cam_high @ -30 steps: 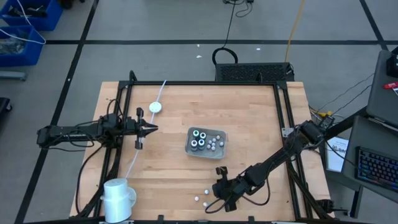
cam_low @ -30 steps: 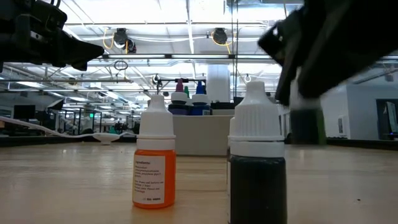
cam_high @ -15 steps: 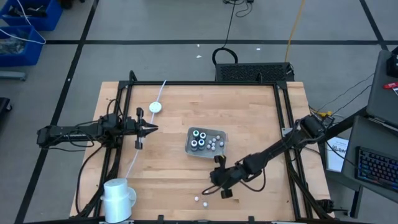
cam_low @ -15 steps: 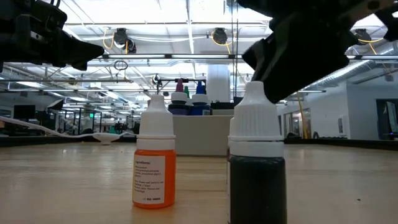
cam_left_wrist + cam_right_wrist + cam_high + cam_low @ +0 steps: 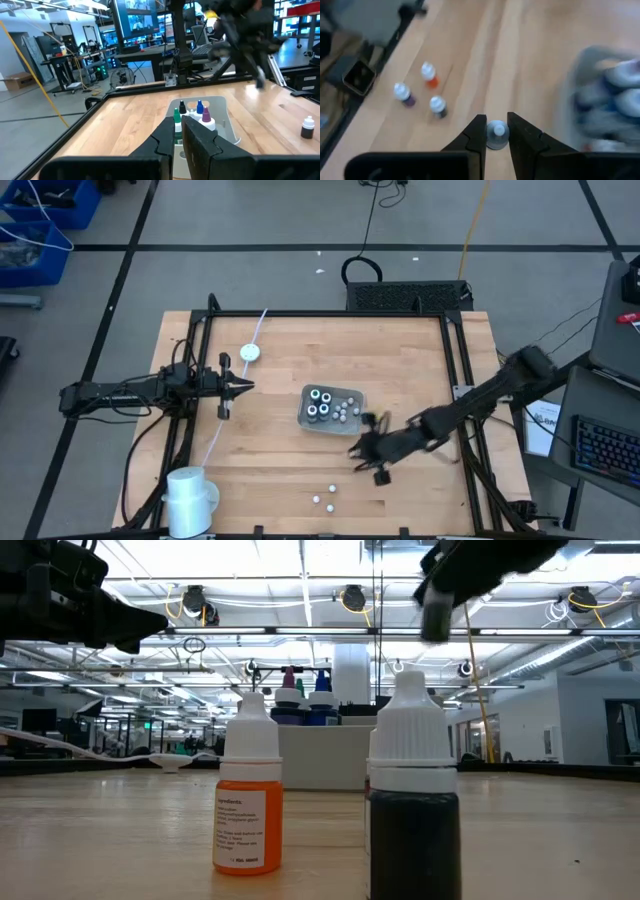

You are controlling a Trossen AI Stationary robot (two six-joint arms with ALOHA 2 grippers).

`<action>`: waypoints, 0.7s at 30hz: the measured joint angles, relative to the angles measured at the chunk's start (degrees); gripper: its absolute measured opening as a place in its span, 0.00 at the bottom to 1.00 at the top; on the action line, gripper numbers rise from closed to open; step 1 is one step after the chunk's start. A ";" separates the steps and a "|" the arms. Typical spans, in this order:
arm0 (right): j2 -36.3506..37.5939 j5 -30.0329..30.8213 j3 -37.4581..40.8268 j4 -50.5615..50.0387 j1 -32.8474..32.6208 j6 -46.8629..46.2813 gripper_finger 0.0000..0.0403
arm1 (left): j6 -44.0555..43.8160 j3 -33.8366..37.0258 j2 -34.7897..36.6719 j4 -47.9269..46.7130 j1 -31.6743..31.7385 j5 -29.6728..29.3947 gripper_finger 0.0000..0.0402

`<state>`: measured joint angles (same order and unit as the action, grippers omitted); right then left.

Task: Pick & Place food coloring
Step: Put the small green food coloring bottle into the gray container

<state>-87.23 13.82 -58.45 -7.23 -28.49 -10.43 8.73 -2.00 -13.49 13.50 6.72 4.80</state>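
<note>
My right gripper (image 5: 364, 448) hangs above the table just near and right of the grey tray (image 5: 352, 423). It is shut on a small food coloring bottle (image 5: 496, 134) with a white top. The tray holds several bottles (image 5: 199, 109) with coloured tops. Three loose bottles stand upright on the wood near the table's near edge (image 5: 401, 93) (image 5: 429, 74) (image 5: 438, 106). The low view shows an orange one (image 5: 248, 802) and a dark one (image 5: 414, 810). My left gripper (image 5: 243, 387) waits, shut, over the table's left side, left of the tray. My right gripper pinches the small bottle between its two fingers, one on each side just below its white top (image 5: 496, 131). The fingers come from above, pointing down. The bottle is lifted clear of the table and is tilted; its dark body shows below the fingers.
A white roll (image 5: 190, 495) stands at the near left corner. A white round puck on a white cord (image 5: 250, 352) lies toward the far left. Black frame rails (image 5: 460, 380) run along the table's sides. Bare wood lies between the tray and the loose bottles.
My right gripper has risen from among the loose bottles at the near edge. It has moved toward the far edge and a little right, toward the tray, carrying one bottle clear of the table. The other bottles have stayed put.
</note>
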 joint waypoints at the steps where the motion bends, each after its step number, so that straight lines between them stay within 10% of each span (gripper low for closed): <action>1: 3.11 1.45 1.49 -0.33 0.00 0.16 0.12 | 0.00 0.00 0.02 0.00 0.00 -0.03 0.10; 21: 61.95 10.21 38.08 13.09 0.20 3.20 0.12 | 0.05 0.00 0.00 -0.94 0.02 -1.98 0.10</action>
<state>-25.28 24.03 -20.36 5.87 -28.29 -7.23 8.78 -2.00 -13.50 12.56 6.74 2.81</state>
